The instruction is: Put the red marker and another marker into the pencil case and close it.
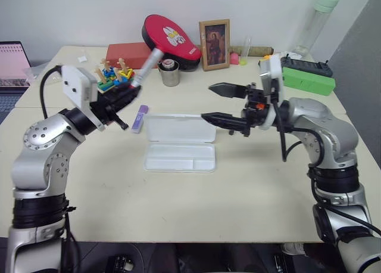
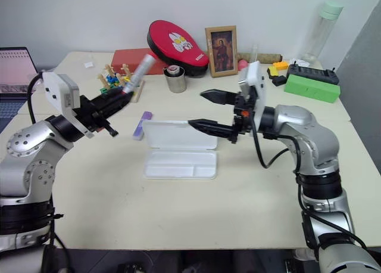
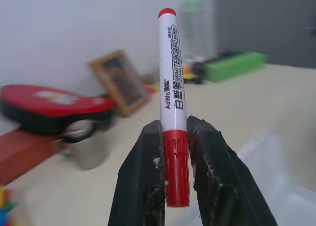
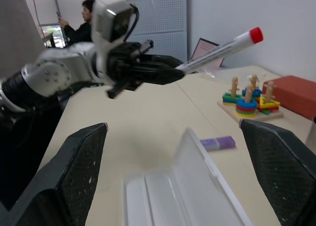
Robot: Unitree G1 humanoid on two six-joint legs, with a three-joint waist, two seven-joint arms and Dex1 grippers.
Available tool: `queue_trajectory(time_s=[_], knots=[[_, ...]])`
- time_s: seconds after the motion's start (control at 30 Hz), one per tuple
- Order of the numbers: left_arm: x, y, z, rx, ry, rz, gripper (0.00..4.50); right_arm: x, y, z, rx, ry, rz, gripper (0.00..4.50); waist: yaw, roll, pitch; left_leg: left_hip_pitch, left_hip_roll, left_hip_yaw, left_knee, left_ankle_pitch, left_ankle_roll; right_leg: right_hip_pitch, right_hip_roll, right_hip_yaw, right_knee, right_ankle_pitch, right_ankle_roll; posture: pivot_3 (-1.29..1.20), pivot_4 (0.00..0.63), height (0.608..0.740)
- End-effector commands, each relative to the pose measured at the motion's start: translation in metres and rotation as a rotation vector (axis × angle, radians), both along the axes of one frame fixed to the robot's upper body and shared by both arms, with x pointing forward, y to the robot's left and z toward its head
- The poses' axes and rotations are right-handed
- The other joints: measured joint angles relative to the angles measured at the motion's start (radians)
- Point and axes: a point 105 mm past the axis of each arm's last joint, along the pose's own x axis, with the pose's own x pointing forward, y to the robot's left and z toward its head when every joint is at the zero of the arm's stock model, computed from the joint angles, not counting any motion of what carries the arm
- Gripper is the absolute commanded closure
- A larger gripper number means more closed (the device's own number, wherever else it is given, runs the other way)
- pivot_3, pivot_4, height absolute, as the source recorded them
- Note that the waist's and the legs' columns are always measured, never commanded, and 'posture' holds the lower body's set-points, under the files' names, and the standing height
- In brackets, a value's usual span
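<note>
Pencil case: one flat white plastic hinged pencil case (image 1: 180, 149) lies open on the beige table (image 1: 250, 195), tray in front, lid raised behind.
Left gripper (image 1: 128, 95): its two black fingers are clamped on one slim white marker with red cap (image 3: 173, 107), held in the air, slanting up.
Right gripper (image 1: 215, 103): fingers wide apart, holding nothing, above the case's right end.
Purple marker: one short lilac marker (image 1: 139, 118) lies on the table beside the lid's left end.
Far edge: one red paddle (image 1: 172, 37), one framed picture (image 1: 214, 44), one green box (image 1: 308, 80).

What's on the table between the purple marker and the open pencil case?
Nothing: in the left eye view only a bare strip of table separates the purple marker from the pencil case.
</note>
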Motion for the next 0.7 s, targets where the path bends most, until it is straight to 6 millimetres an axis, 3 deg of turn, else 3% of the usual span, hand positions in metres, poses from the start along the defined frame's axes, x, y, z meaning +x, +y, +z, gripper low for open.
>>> queue_trajectory(time_s=[0.03, 0.1, 0.23, 0.33, 0.67, 0.7], knots=[[-0.022, -0.013, -0.034, 0.242, 0.119, -0.178, 4.08, -0.007, -0.009, 0.006, -0.010, -0.047, 0.003, 0.00, -0.005, 0.002, 0.001, 0.000, 0.000, 0.001, 0.000, 0.000, 0.000, 0.000, 0.000, 0.001, 0.000, -0.001, -0.001, 0.00, 0.150, 0.740], [-0.023, -0.011, -0.045, 0.294, 0.163, -0.202, 4.08, -0.007, -0.010, 0.004, -0.017, -0.048, -0.007, 0.00, -0.008, 0.002, 0.001, 0.001, 0.000, 0.002, 0.000, 0.000, 0.000, -0.001, 0.000, 0.002, 0.000, -0.002, 0.001, 0.00, 0.150, 0.740], [0.000, 0.010, -0.066, 0.467, 0.131, -0.129, 4.08, -0.007, -0.009, 0.003, -0.016, -0.049, -0.018, 0.00, -0.005, 0.002, 0.001, 0.001, 0.000, 0.003, 0.000, 0.000, 0.000, -0.001, 0.001, 0.003, 0.000, -0.003, 0.001, 0.00, 0.150, 0.740], [0.013, 0.015, -0.076, 0.535, 0.109, -0.120, 4.08, -0.009, -0.007, 0.000, -0.022, -0.048, -0.018, 0.00, -0.001, 0.002, 0.001, 0.000, 0.000, 0.003, 0.000, 0.000, 0.000, -0.001, 0.001, 0.003, -0.001, -0.002, 0.001, 0.00, 0.150, 0.740], [0.022, -0.013, -0.103, 0.544, 0.118, -0.253, 4.08, -0.010, -0.005, -0.011, -0.048, -0.037, -0.050, 0.00, 0.002, 0.002, 0.001, -0.001, 0.000, 0.003, 0.000, 0.000, 0.000, -0.001, 0.001, 0.002, -0.003, -0.001, -0.001, 0.00, 0.150, 0.740], [0.022, -0.012, -0.105, 0.557, 0.123, -0.253, 3.73, -0.010, -0.006, -0.011, -0.050, -0.038, -0.054, 0.00, 0.002, 0.002, 0.001, -0.001, 0.000, 0.002, 0.000, 0.000, 0.000, -0.001, 0.001, 0.002, -0.003, -0.001, -0.001, 0.00, 0.150, 0.740]])
